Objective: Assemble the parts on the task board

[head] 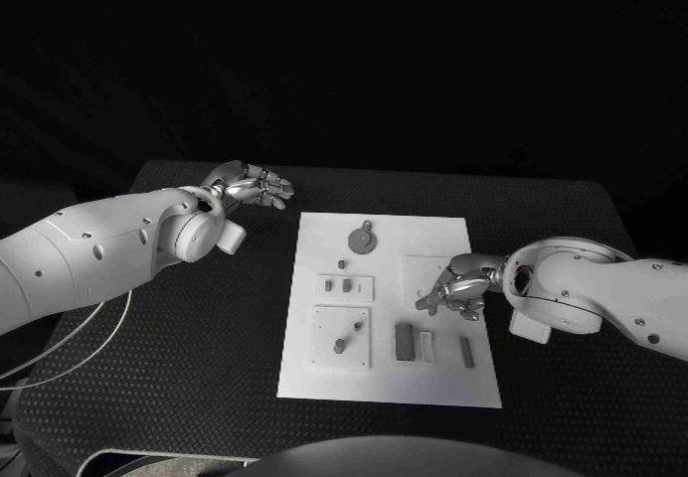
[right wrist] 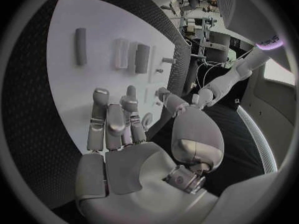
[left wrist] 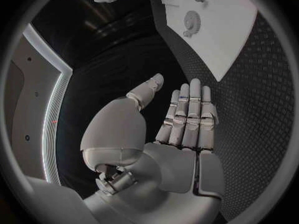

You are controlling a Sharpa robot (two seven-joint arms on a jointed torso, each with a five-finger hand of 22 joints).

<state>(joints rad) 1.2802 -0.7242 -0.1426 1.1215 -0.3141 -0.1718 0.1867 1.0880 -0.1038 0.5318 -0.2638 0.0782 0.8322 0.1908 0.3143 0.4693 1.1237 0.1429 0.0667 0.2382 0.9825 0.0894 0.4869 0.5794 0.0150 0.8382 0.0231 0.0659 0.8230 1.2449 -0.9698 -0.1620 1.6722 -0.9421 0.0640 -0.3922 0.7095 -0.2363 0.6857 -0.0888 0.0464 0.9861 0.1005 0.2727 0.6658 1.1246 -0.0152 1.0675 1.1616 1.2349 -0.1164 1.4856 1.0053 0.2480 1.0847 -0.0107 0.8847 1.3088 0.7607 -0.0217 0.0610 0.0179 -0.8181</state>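
The white task board [head: 387, 383] lies in the middle of the black table. On it are grey parts: a round disc with a tab [head: 364, 238] at the far end, small pegs [head: 341, 346], a dark block [head: 405, 341], a pale block [head: 426, 345] and a slim bar [head: 466, 350]. My right hand [head: 456, 288] hovers over the board's right side with its fingers partly curled and nothing in them; the right wrist view shows the hand [right wrist: 115, 129], the bar [right wrist: 80, 46] and the dark block [right wrist: 142, 58]. My left hand [head: 256, 185] hangs beyond the board's far left corner, flat and empty [left wrist: 187, 119].
A thin pale cable [head: 100, 313] loops over the table's left side under my left arm. The table's far edge [head: 430, 171] runs just behind the left hand. Bare black table [head: 215, 338] lies to the left of the board.
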